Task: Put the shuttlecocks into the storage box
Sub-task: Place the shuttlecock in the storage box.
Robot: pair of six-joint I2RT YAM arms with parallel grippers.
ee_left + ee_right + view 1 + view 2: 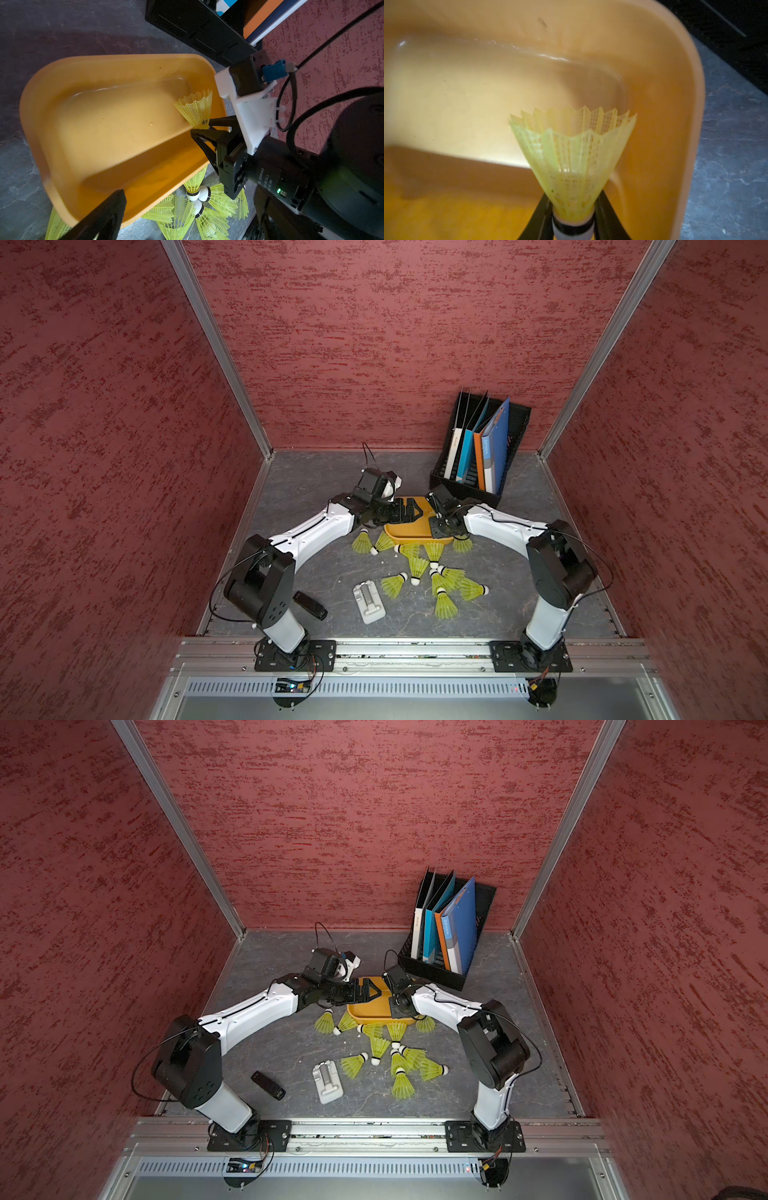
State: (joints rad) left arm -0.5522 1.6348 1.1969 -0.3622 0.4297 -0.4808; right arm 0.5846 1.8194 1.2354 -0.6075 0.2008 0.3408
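– That black file rack (469,487) at the back, is it in the way?
– It crowds things. It stands just behind the storage box (409,529), so the box gets approached from its two ends.
– Anything in the box?
– Nothing on its floor. The right gripper (202,128) is clenched on one shuttlecock (571,155) by its capped end, with the skirt pointing out over the box near a corner. Placed for a drop, I reckon.
– The left gripper (411,509)?
– Jaws spread wide, empty, over the box's other end. Not touching the rim.
– The rest?
– The other shuttlecocks (417,566) lie scattered on the table (311,497) before the box, some right up against its near wall. A white plastic piece (369,601) and a small black stick (311,605) lie nearer us.
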